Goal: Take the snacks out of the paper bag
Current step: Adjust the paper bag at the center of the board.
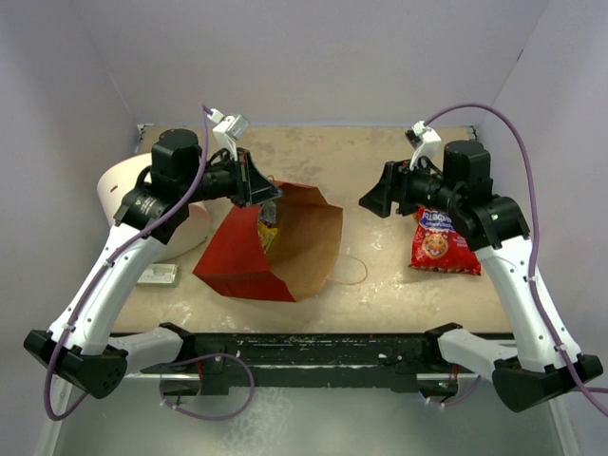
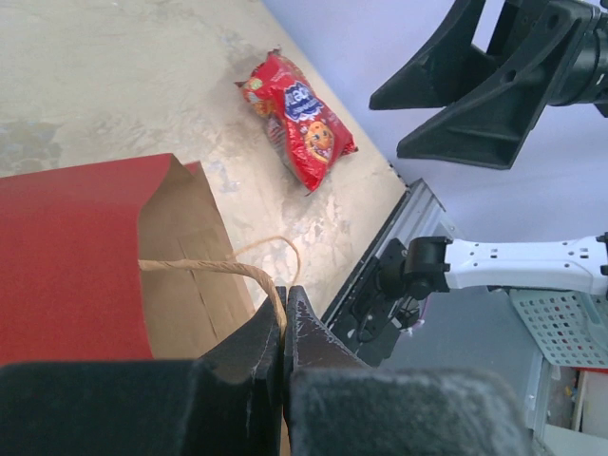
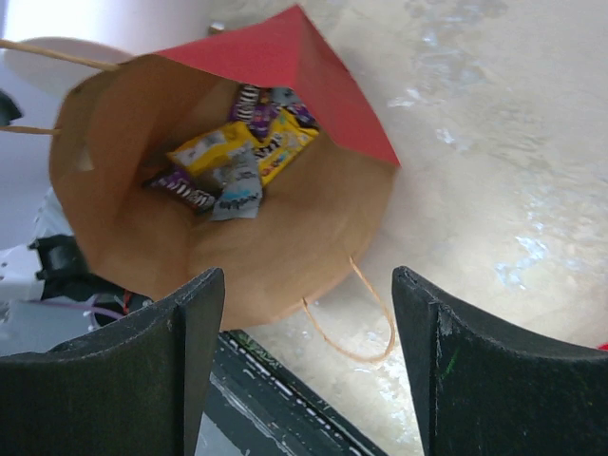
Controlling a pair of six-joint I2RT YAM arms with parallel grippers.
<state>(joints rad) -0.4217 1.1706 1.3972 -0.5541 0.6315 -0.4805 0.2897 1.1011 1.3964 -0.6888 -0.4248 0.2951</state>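
Note:
The red paper bag [image 1: 242, 249] lies tilted on its side in the middle of the table, its brown mouth facing right. My left gripper [image 1: 261, 180] is shut on one string handle [image 2: 214, 267] at the bag's upper rim. Inside the bag [image 3: 123, 133] lie several small packs: yellow [image 3: 237, 147], purple [image 3: 185, 190] and light-blue [image 3: 237, 195]. The red cookie bag [image 1: 443, 243] lies on the table at the right, under my right arm; it also shows in the left wrist view [image 2: 302, 122]. My right gripper [image 1: 375, 201] is open and empty, just right of the bag's mouth.
A white cylindrical tub [image 1: 128, 190] lies at the far left behind the left arm. A small flat white-and-green box [image 1: 157, 275] lies near the left front edge. The bag's other string handle [image 1: 351, 269] rests loose on the table.

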